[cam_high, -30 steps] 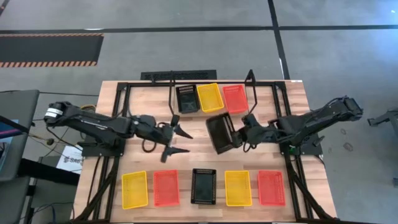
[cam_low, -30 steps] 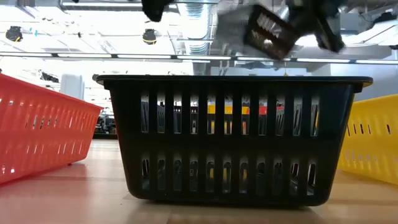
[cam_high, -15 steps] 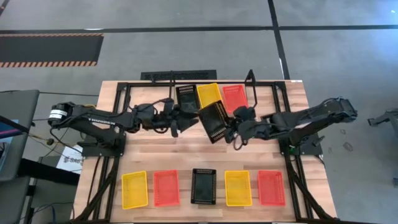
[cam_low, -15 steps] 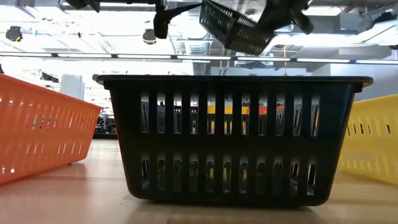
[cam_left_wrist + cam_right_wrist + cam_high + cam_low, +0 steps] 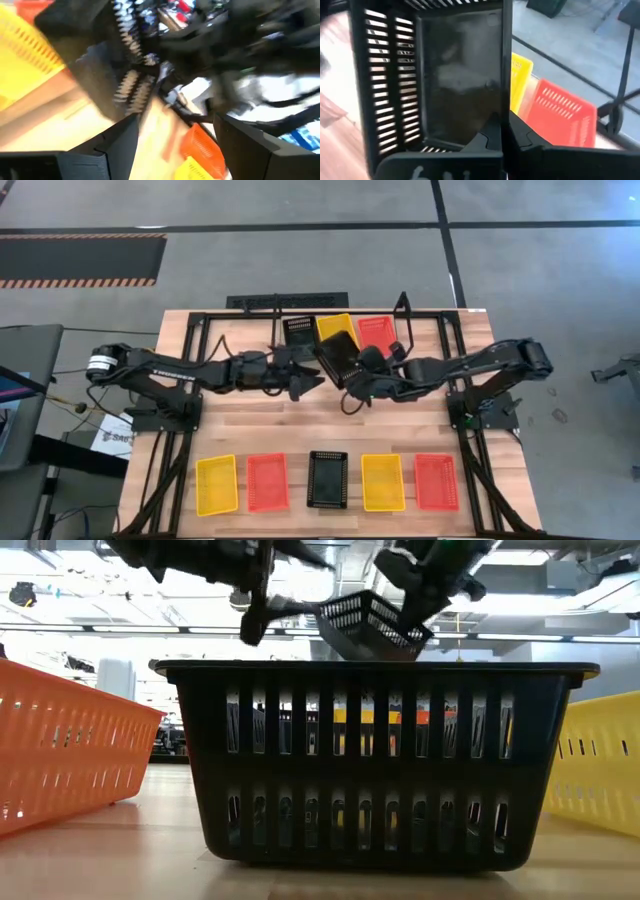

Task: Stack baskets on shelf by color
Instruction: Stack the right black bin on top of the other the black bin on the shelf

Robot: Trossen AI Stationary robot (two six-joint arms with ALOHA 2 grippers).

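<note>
Above the bench centre: the right claw (image 5: 352, 370) is clamped on the rim of a black basket (image 5: 338, 360), carried tilted in the air just in front of the shelf (image 5: 404, 308).
Left claw: the left claw (image 5: 305, 380) hangs spread wide and holding nothing, just beside the carried basket's near edge.
Shelf contents: a black basket on the shelf (image 5: 298, 335), a yellow basket on the shelf (image 5: 334, 327) and a red basket on the shelf (image 5: 378, 332) sit side by side.
Front row: five baskets wait along the near edge of the bench (image 5: 300, 430), with a yellow one (image 5: 217, 484) at the left end and a red one (image 5: 437, 481) at the right end.
Step in hand: likely bringing the carried black basket to the black one on the shelf.
Doing it well: level the basket first, since it hangs at a slant; line its corners over the shelved black one, then lower straight so it nests instead of catching a rim.
Left arm's part: it seems placed to steady the free edge; closing gently there would stop the basket swinging.
Risk: the yellow neighbour stands right alongside and could be nudged.
</note>
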